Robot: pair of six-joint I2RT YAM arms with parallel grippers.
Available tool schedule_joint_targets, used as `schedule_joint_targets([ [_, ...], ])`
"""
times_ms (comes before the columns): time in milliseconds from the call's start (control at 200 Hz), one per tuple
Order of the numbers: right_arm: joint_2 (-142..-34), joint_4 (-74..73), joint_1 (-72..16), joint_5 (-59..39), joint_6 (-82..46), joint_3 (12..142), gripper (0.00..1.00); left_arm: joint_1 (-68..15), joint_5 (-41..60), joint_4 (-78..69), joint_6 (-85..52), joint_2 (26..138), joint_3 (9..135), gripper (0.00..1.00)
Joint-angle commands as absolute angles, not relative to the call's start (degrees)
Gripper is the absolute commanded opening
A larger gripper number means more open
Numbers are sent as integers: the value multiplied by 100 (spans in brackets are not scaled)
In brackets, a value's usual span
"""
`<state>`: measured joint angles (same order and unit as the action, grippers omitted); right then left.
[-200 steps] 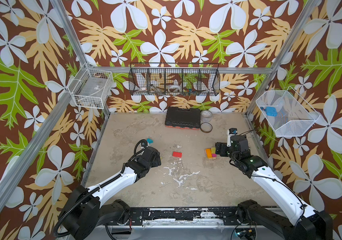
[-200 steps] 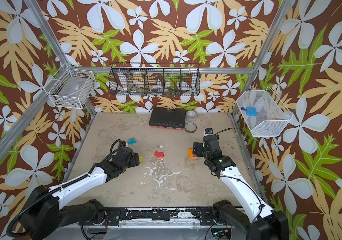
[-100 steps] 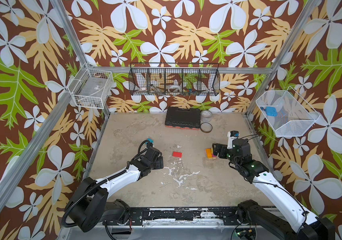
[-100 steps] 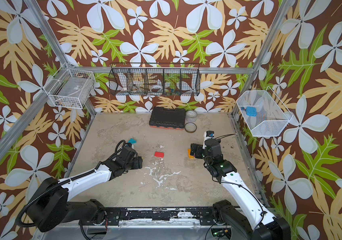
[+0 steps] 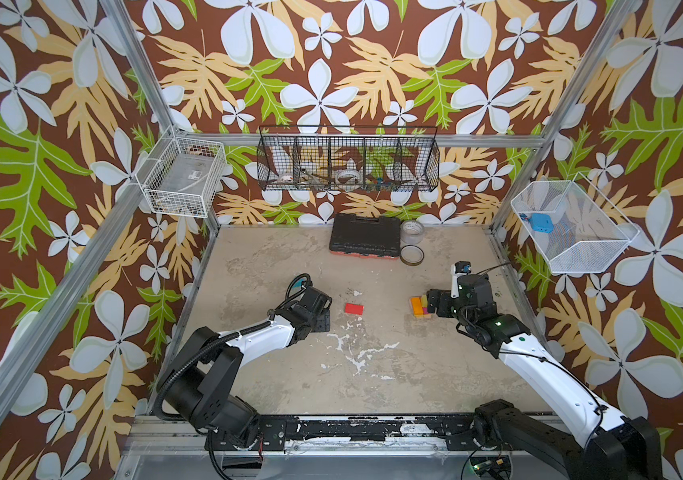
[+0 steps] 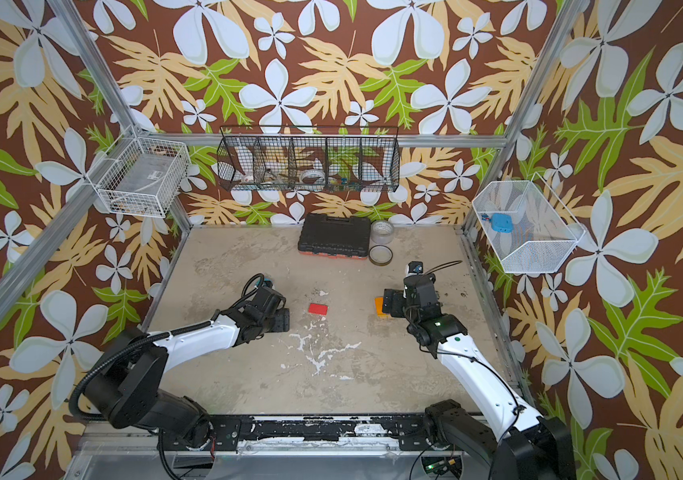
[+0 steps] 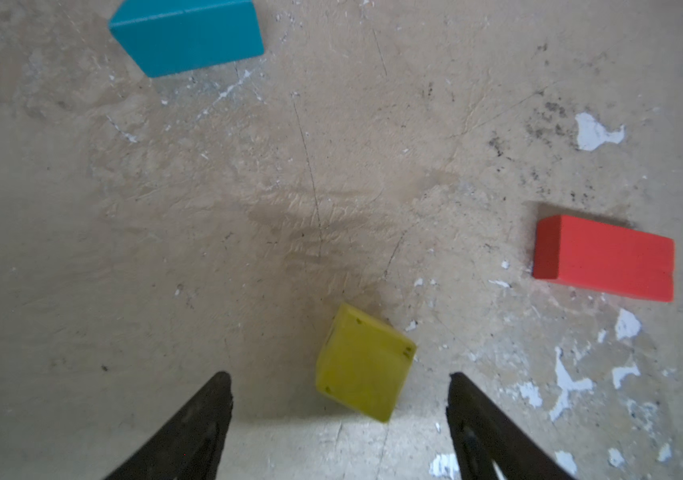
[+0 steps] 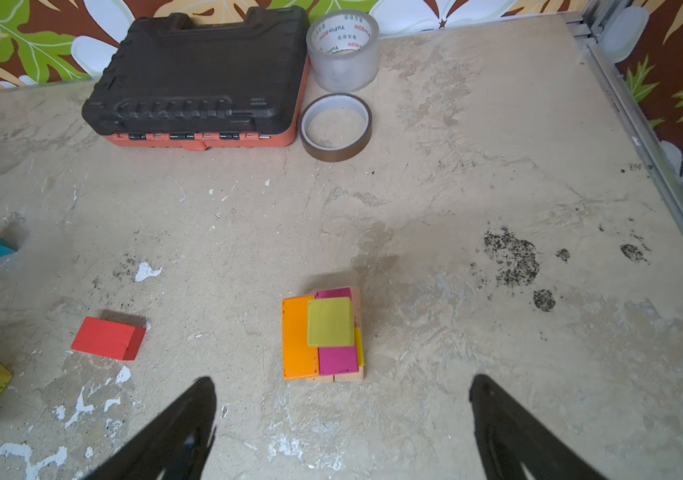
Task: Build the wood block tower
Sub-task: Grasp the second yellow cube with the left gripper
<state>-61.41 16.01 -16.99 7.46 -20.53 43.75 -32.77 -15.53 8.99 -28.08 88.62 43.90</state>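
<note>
The tower (image 8: 323, 332) stands just before the right gripper (image 8: 342, 379), whose jaws are wide and empty. Well left of the tower, the left gripper (image 7: 338, 375) is wide too, with a yellow cube (image 7: 364, 361) partly between its tips.

A red block (image 5: 353, 308) lies on the counter (image 5: 373, 395) between the two arms. The left fingers (image 5: 321, 322) are near it; the right fingers (image 5: 432, 300) sit right beside a small stack of coloured blocks (image 5: 416, 305). A black case (image 5: 364, 241) rests at the back.

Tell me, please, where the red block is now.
In both top views the red block lies flat on the table near the middle, between the left gripper and the tower, nearer the gripper.
</note>
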Motion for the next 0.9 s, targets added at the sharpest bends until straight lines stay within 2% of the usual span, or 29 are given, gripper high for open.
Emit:
schedule_joint_targets([
  [0,-6164,1473,-1699,821,-2012,4463,96,-3270,-1740,975,-2651,9136,4581,80],
  [95,-6156,1146,-1705,692,-2183,4404,100,-3270,-1721,1006,-2596,9377,4729,76],
  [185,-6318,1026,-1705,402,-2305,4517,97,-3270,-1731,1072,-2593,9460,4777,72],
  [416,-6495,956,-1700,417,-2456,4636,96,-3270,-1600,967,-2504,9485,4785,65],
  [551,-6338,953,-1705,310,-2487,4616,96,-3270,-1569,1011,-2482,9649,4895,50],
  [721,-6099,1032,-1705,268,-2470,4564,97,-3270,-1451,972,-2443,9611,4874,41],
  [896,-5902,1224,-1703,320,-2405,4545,97,-3270,-1274,911,-2364,9598,4877,25],
])
